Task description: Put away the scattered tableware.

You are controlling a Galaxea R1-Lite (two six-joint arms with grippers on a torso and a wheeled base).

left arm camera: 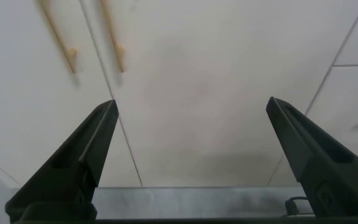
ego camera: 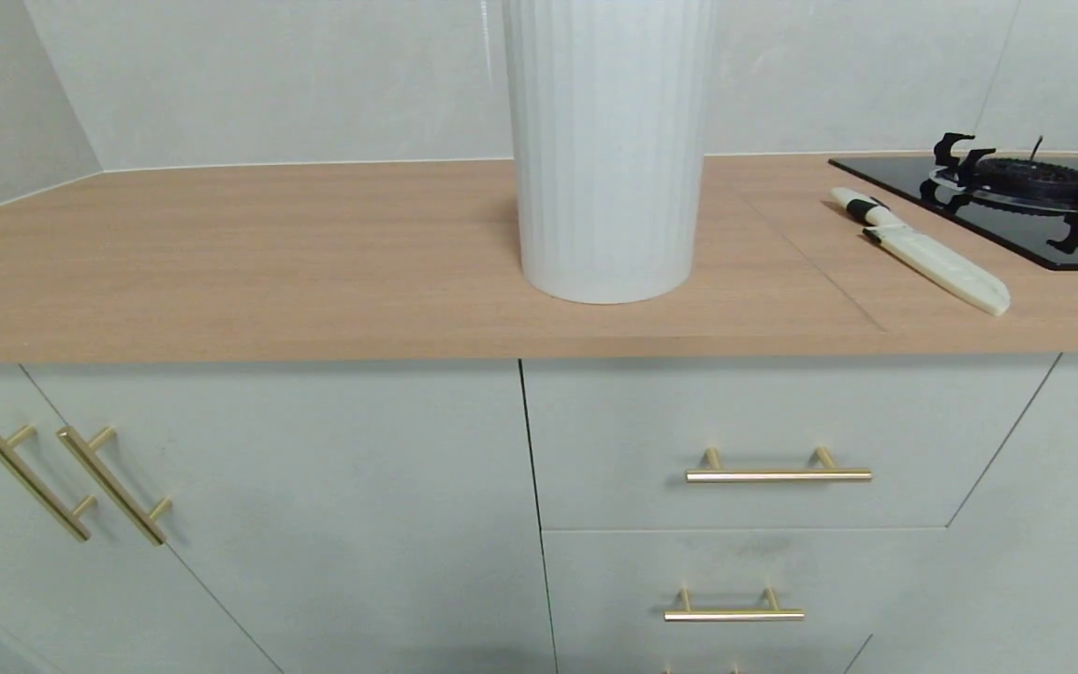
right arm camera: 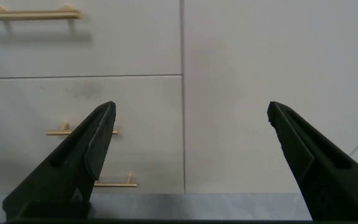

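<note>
Knife (ego camera: 918, 250) laid flat on the counter (ego camera: 268, 262), just beside the hob (ego camera: 1016, 201), tip near the front edge, ribbed white container (ego camera: 606, 150) stood upright mid-counter, well apart, bare wood between, left gripper (left arm camera: 191, 101) held wide before cabinet doors (left arm camera: 197, 74), right gripper (right arm camera: 191, 104) held wide before drawers (right arm camera: 79, 93)

Big ribbed white tub (ego camera: 606, 150) sat dead centre of frame, blocking the middle of the counter (ego camera: 221, 262). Wide bare wood stretched to its left. On the right, a knife (ego camera: 923, 251) and hob (ego camera: 1026, 201) crowded things, leaving a narrower gap beside the tub.
</note>
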